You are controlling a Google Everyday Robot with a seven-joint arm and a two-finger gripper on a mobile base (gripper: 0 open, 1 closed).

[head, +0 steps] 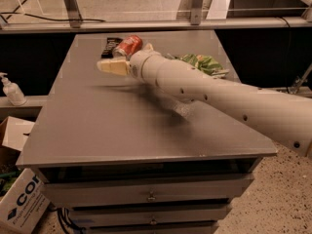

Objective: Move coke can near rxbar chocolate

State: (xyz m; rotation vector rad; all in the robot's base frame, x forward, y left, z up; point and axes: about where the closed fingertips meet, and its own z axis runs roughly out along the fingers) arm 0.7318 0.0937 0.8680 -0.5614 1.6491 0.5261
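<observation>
The coke can (128, 46) lies on its side at the far middle of the grey table (97, 130), red with white script. The rxbar chocolate (109, 47) is a flat black bar right beside the can, on its left, touching or nearly touching it. My gripper (113, 66) is at the end of the long white arm (219, 96) that reaches in from the right. It sits just in front of the can and the bar, low over the table. The arm hides part of the can's near side.
A green snack bag (204, 63) lies at the back right of the table, partly behind the arm. Drawers (151, 196) are under the table. A cardboard box (19, 199) and a white pump bottle (10, 90) stand on the left.
</observation>
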